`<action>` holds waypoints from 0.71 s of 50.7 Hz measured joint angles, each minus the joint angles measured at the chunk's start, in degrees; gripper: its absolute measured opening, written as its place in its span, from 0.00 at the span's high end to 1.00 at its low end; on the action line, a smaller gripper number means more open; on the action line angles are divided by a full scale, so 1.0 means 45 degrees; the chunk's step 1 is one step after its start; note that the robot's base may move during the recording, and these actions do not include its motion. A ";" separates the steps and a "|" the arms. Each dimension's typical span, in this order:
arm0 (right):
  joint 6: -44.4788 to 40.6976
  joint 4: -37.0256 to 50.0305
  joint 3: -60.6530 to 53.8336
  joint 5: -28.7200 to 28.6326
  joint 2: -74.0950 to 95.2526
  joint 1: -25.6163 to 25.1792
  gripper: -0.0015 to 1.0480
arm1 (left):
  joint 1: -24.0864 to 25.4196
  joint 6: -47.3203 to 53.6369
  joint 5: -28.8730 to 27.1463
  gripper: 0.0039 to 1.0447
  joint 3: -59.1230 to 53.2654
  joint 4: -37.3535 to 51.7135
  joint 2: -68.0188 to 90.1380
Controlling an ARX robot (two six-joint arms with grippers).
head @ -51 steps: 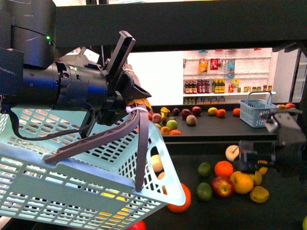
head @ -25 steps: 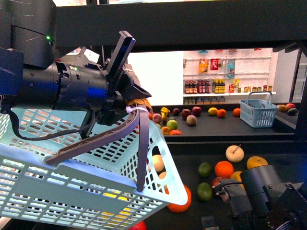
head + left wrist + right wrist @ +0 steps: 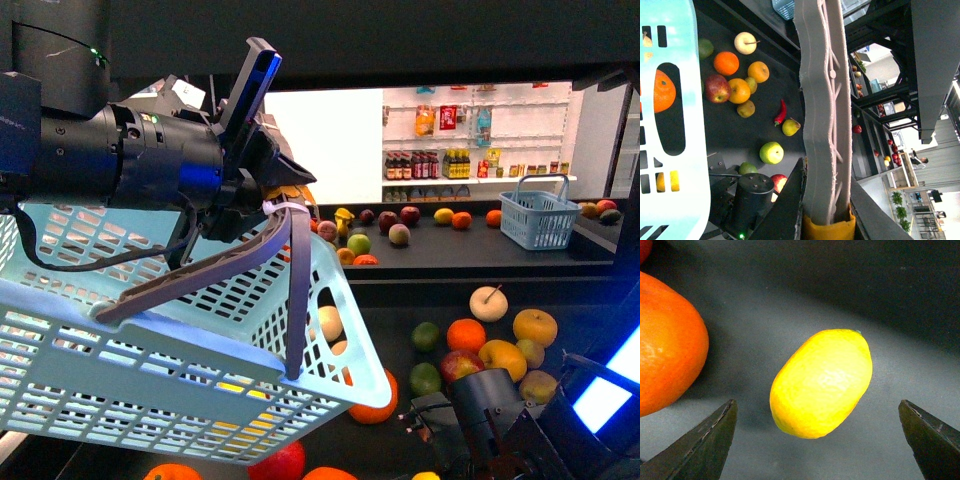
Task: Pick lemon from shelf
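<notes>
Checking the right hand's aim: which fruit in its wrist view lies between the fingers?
The lemon, the bright yellow oval, lies centred between the fingers of the open right hand; the orange round fruit sits beyond one finger, outside the gap.

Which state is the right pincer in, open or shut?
Open. The right pincer has its fingertips wide apart in the right wrist view, one on each side of the lemon, not touching it.

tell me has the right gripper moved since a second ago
Yes: in the front view the right gripper dropped from level with the orange to below it, over the lemon.
</notes>
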 joint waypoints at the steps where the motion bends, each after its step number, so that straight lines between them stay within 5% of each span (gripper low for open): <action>1: 0.0005 -0.0049 0.0087 0.0005 0.0058 0.0005 0.07 | 0.0000 0.0000 -0.0005 0.89 0.0000 0.0000 0.0000; 26: 0.0015 -0.0704 0.1044 0.0248 0.0996 0.0214 0.07 | 0.0000 0.0000 -0.0019 0.89 0.0000 0.0000 0.0000; 36: 0.0141 -0.0894 0.1331 0.0432 0.1156 0.0219 0.32 | 0.0000 0.0005 -0.0034 0.89 0.0000 0.0000 0.0000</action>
